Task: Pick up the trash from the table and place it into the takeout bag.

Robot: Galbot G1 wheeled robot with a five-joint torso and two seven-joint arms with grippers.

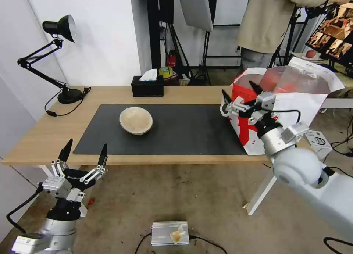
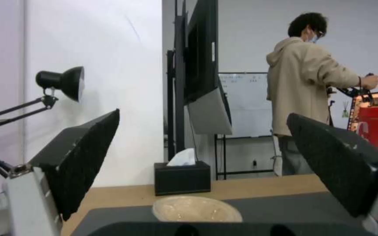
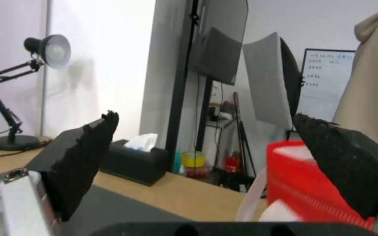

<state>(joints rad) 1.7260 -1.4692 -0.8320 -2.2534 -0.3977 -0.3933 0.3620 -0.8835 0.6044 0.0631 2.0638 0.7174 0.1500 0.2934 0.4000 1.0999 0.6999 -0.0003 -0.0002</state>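
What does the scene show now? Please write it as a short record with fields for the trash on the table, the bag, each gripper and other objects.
trash on table: shallow beige bowl, upright on the dark grey mat
takeout bag: takeout bag stands open at the table's right end
table: table, light wood
left gripper: left gripper, open, empty, raised before the table's near edge
right gripper: right gripper, open, empty, raised beside the bag's near left side
other objects: black tissue box and desk lamp at the far edge
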